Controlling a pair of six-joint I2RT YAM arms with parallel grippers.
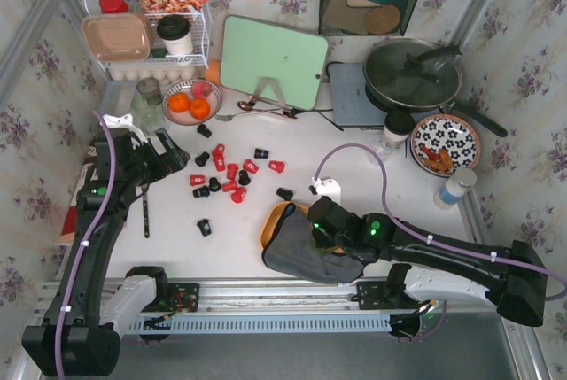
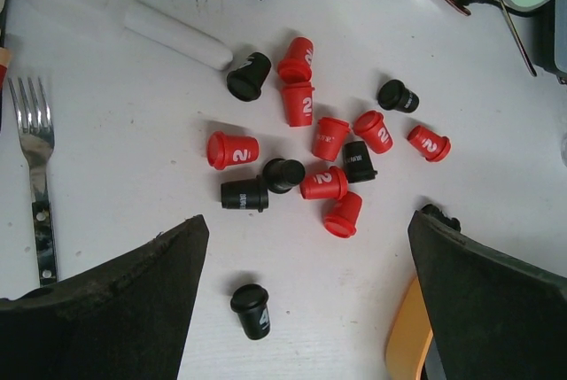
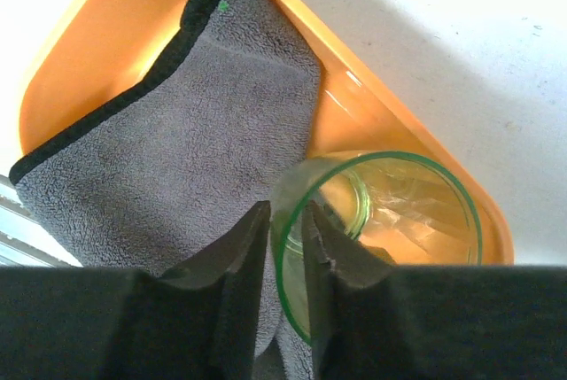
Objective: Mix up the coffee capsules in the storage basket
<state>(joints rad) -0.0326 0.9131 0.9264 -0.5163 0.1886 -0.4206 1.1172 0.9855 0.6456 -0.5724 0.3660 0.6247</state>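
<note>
The right gripper (image 3: 285,210) sat low in the storage basket (image 3: 106,61), at the near edge of the table (image 1: 372,176). Its two fingers were set close on either side of the rim of a clear, green-tinted glass (image 3: 390,212), one inside the wall and one outside. Whether they were pinching it I could not tell. A grey cloth (image 3: 204,158) lay across much of the basket and hung over its near side. Cloth and glass were all the basket held; no capsule showed in it. From overhead the cloth and the arm hid most of the basket, so its long axis was hard to read.

The coffee capsules (image 2: 330,138) lay on the bare table, farther out than the basket and to its left, between the two arms. Red and black were loosely scattered together, most on their sides. A few black strays lay apart, one of them just beyond the basket's far edge. The left gripper (image 2: 306,221) hung above the cluster with its fingers spread wide and nothing between them. That made the left arm the nearer one to the capsules and the right arm the nearer one to the basket. By my reading the basket wanted emptying first.

Farther back, beyond the left gripper, a bowl (image 1: 192,122) held two oranges (image 1: 180,103).
</note>
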